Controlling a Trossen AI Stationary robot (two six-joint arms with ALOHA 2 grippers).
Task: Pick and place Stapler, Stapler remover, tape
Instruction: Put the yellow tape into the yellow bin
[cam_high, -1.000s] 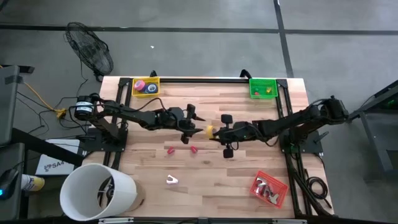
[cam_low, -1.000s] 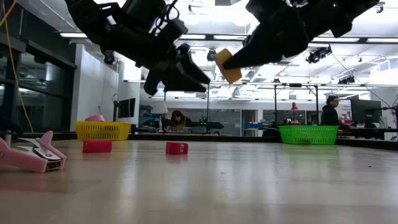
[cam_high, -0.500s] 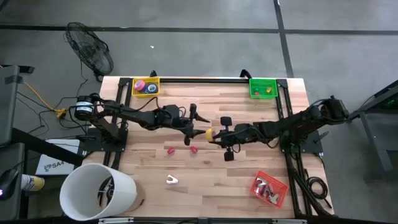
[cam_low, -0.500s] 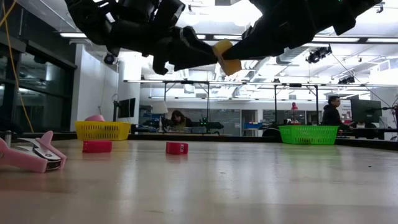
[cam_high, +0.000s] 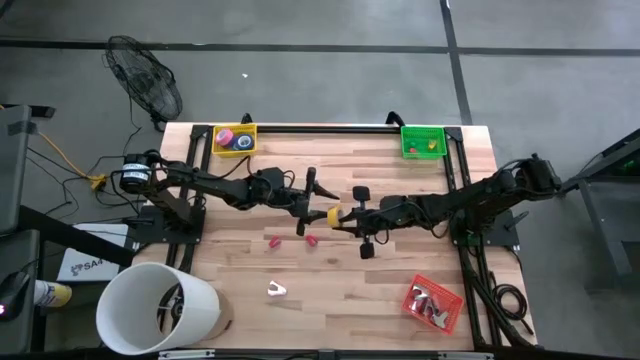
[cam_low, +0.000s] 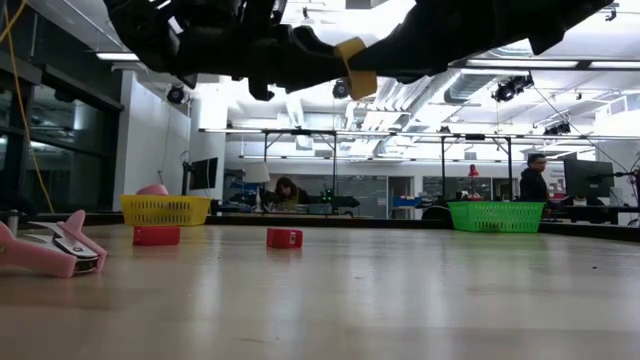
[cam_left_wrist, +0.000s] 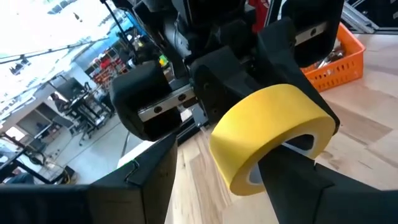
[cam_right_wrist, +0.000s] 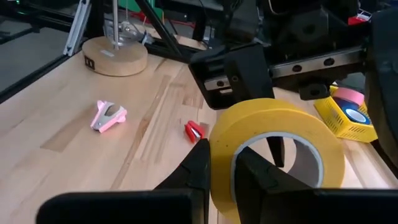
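Tape roll (cam_high: 334, 213), yellow, held in mid-air above the worktop (cam_high: 400, 280) centre, between both arms. Right pincer (cam_high: 343, 215) clamped on tape roll's wall. Left pincer (cam_high: 318, 211) fingers spread apart around it. Pink stapler remover (cam_high: 277, 290) lies nearer the front edge.

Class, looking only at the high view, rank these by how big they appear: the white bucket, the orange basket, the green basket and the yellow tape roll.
1. White bucket, by far the largest.
2. Orange basket.
3. Green basket, somewhat smaller than the orange one.
4. Yellow tape roll, smallest, between the two arms' fingers.
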